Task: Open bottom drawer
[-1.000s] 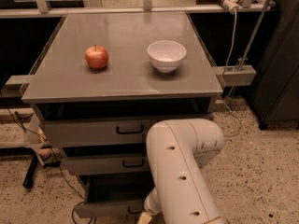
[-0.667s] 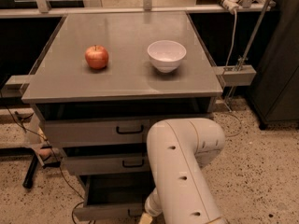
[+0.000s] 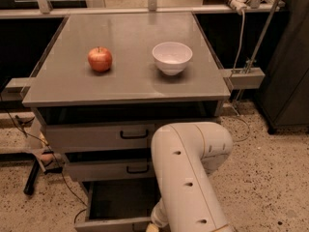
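The bottom drawer (image 3: 112,224) is the lowest and narrowest of three grey drawers under the table. It stands pulled out, and its dark inside (image 3: 120,199) shows. Its black loop handle is hidden. My white arm (image 3: 190,178) reaches down in front of the drawers' right side. My gripper (image 3: 153,224) is at the bottom edge of the camera view, near the middle of the bottom drawer's front, mostly hidden under the arm.
The widest top drawer (image 3: 91,138) and the mid-sized drawer (image 3: 96,170) are shut. A red apple (image 3: 100,59) and a white bowl (image 3: 172,57) sit on the grey table top (image 3: 130,88). A dark cabinet (image 3: 289,81) stands at the right. Cables lie on the floor at the left.
The bottom drawer's front has slid a little further out toward the camera, showing more of its inside. The apple and bowl have not moved.
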`<control>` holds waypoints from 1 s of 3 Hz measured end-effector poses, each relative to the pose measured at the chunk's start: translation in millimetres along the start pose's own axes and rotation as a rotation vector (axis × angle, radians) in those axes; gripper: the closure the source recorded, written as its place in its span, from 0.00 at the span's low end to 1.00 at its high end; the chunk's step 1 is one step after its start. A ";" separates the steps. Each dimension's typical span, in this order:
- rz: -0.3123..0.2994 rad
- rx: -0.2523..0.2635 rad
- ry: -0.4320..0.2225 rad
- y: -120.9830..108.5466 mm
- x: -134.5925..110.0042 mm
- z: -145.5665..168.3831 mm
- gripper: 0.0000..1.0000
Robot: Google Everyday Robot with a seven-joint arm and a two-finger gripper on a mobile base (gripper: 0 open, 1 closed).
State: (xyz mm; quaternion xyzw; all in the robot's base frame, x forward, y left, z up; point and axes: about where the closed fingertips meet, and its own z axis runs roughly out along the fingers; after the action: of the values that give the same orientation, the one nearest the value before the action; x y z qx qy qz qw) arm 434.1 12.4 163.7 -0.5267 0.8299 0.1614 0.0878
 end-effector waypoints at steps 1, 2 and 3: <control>0.061 -0.011 0.013 23.8 25.1 -9.3 0.00; 0.099 -0.009 0.019 35.7 37.9 -16.2 0.00; 0.118 -0.007 0.017 42.2 43.3 -19.3 0.00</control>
State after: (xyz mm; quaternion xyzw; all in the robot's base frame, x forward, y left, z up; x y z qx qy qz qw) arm 377.9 -14.6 175.4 -0.4787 0.8596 0.1646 0.0694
